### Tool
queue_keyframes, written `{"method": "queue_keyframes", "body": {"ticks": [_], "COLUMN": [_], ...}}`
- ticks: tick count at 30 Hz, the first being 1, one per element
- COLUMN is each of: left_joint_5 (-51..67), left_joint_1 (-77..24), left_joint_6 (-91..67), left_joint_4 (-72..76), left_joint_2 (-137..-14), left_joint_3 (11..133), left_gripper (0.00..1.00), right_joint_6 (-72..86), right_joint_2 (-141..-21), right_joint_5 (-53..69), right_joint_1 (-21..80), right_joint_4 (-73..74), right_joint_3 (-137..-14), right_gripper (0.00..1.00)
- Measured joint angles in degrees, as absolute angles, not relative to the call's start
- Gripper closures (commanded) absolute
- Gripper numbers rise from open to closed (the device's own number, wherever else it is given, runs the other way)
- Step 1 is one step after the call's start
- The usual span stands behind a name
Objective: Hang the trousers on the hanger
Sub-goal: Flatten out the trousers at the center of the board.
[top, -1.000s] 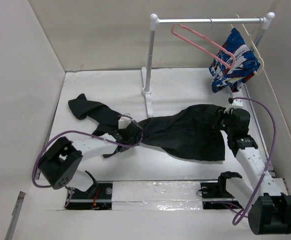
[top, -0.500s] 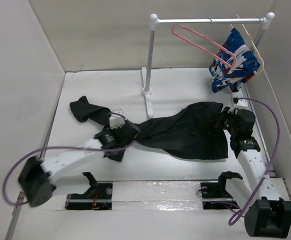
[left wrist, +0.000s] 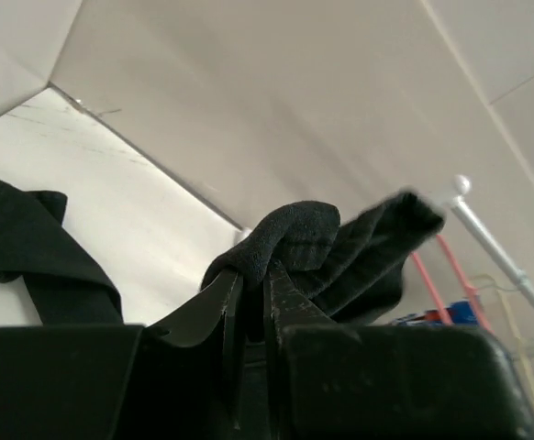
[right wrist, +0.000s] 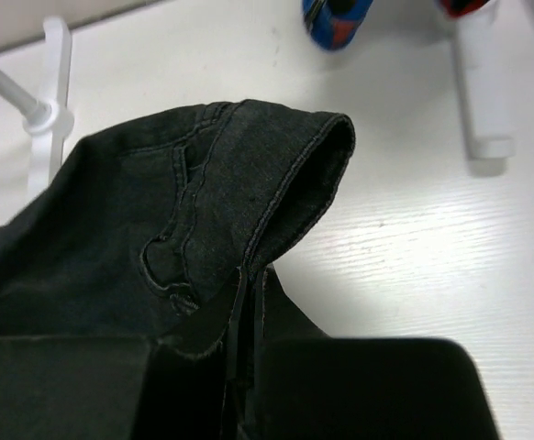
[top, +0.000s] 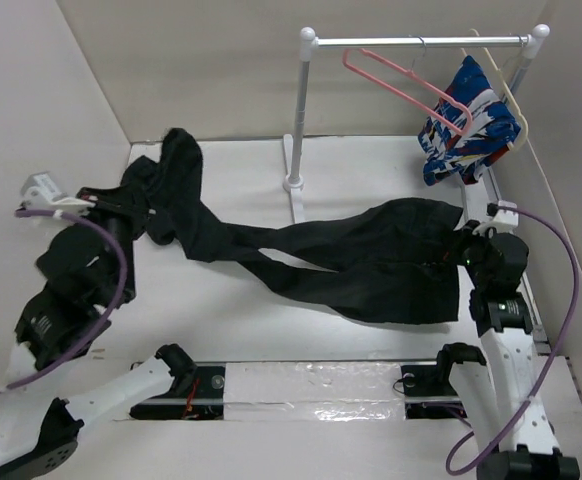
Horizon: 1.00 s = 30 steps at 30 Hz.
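From above, the trousers [top: 371, 270] lie stretched across the table [top: 233, 168] between both arms. The pink hanger [top: 403, 93] hangs on the rail [top: 421, 42], well apart from them. Only the wrist cameras show the pinching up close: the left gripper [left wrist: 249, 272] has its jaws squeezing a bunched-up leg held up high, and the right gripper [right wrist: 248, 275] nips the waistband edge.

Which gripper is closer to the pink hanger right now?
Right. The right gripper holds the trousers on the right, in front of the pink hanger; the left gripper holds them far off left.
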<state>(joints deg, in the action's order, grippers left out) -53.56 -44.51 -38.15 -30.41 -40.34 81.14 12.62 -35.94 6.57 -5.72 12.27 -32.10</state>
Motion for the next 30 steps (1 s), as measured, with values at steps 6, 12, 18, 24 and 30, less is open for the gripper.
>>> {"method": "queue_keyframes", "body": {"ticks": [6,12,18,24,30], "left_joint_5": [-57.21,-52.75,-30.55,-18.44,-4.78], "left_joint_1": [-44.51,-33.69,-3.51,7.14,13.02], "left_joint_6": [-36.86,-40.91,-46.52,-50.61,-50.15], "left_joint_4": [-24.75,-18.2,-10.94,-2.94,6.61], "left_joint_2": [-45.54,-54.52,-67.53,-75.16,-88.33], "left_joint_3": [70.7,63.37,60.34,59.57,59.79], "left_gripper": [1.0,1.0,1.0,0.57,0.4], "right_joint_6": [12.69,14.41,15.64,16.88,16.93], "right_joint_2": [-34.59,-44.73,-48.64,-57.49,-69.1], "right_joint_5": [3.77,1.74,-0.93,-1.96,-2.2], "right_joint_1": [-6.68,-7.38,-8.56,-8.8,-10.72], "right_joint_4": [13.67,13.17,11.57,5.87,4.38], "right_joint_3": [-33.98,-34.28,-35.75,-37.34,-41.87], "right_gripper": [1.0,1.0,1.0,1.0,1.0]}}
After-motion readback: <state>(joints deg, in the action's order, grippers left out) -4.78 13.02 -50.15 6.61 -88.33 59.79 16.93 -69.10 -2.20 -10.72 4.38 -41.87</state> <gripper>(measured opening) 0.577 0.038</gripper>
